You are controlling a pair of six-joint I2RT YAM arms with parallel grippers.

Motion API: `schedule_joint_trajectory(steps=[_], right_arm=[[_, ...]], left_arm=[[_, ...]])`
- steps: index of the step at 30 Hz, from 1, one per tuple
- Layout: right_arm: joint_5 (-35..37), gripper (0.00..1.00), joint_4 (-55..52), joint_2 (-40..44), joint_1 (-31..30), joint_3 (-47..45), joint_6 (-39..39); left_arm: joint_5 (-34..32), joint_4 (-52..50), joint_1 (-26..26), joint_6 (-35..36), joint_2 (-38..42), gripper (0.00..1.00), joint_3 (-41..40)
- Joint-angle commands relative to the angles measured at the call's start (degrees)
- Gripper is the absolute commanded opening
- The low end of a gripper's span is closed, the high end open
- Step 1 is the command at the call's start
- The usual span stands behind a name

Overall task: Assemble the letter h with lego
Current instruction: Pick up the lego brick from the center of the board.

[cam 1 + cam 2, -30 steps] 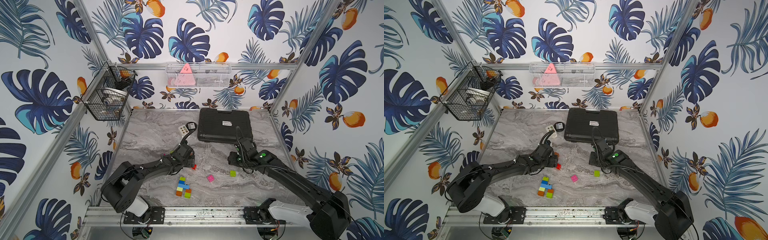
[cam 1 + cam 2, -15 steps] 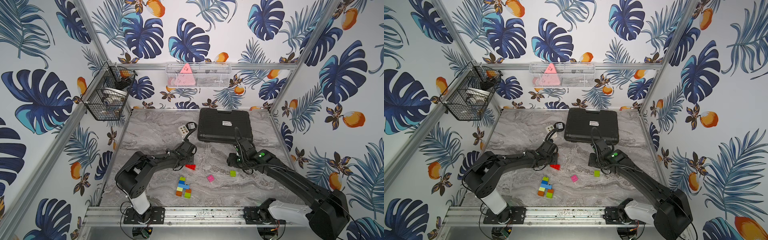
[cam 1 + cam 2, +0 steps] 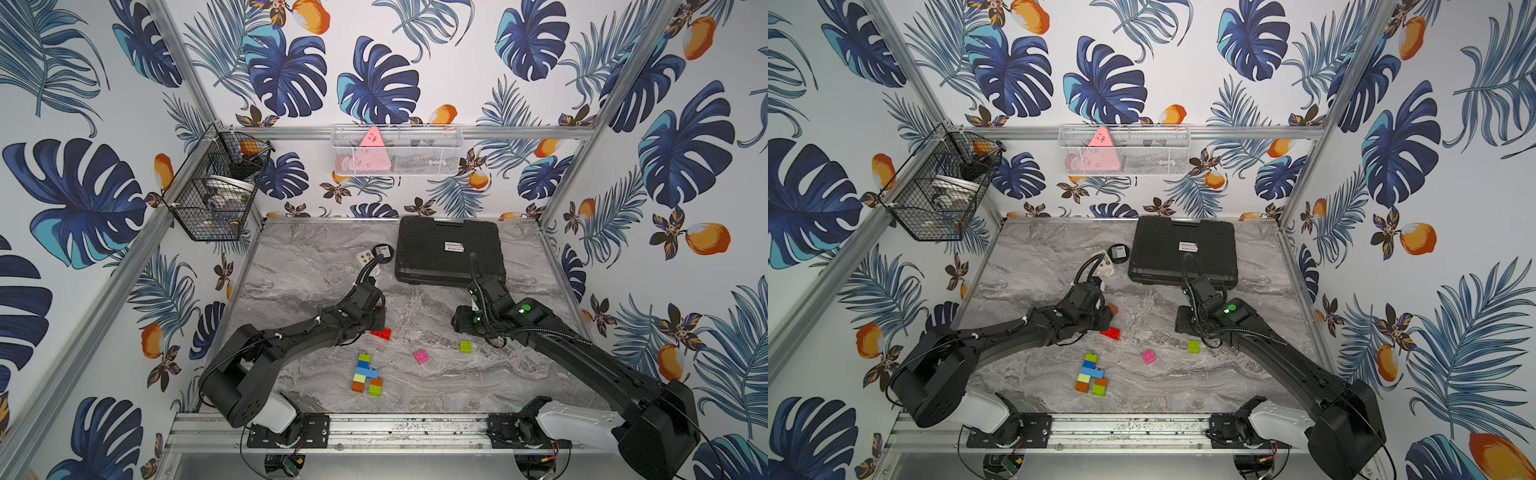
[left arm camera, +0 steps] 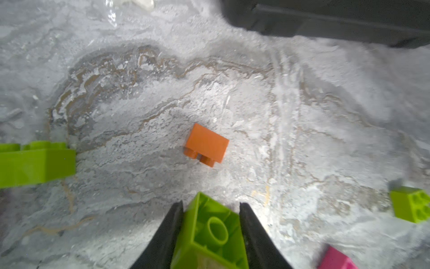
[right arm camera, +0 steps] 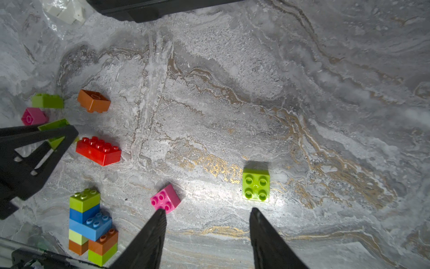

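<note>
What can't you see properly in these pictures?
- Left wrist view: the lime green brick between the left fingers runs off the bottom edge; so does a pink brick.
- Top views: the left arm hides that grip.
- Top views: the wire basket mesh hides its small contents.

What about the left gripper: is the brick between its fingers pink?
No, in the left wrist view the left gripper clamps a lime green brick, hollow underside toward the camera.

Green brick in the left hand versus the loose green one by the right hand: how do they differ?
The held green brick is pinched in the left hand, hollow underside showing; the loose green brick lies free on the table, studs up. The held brick is tilted; the loose brick sits flat. Both are lime green.
</note>
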State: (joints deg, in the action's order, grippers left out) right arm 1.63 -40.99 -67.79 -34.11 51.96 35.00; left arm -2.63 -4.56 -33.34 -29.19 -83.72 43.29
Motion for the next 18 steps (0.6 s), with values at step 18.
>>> schedule_joint_trajectory(steps=[18], right_arm=[[-8.96, 0.56, 65.81, 27.00, -9.20, -38.60, -27.57]], left_arm=[[45.55, 63.53, -2.84, -47.75, -3.09, 0.40, -12.10]])
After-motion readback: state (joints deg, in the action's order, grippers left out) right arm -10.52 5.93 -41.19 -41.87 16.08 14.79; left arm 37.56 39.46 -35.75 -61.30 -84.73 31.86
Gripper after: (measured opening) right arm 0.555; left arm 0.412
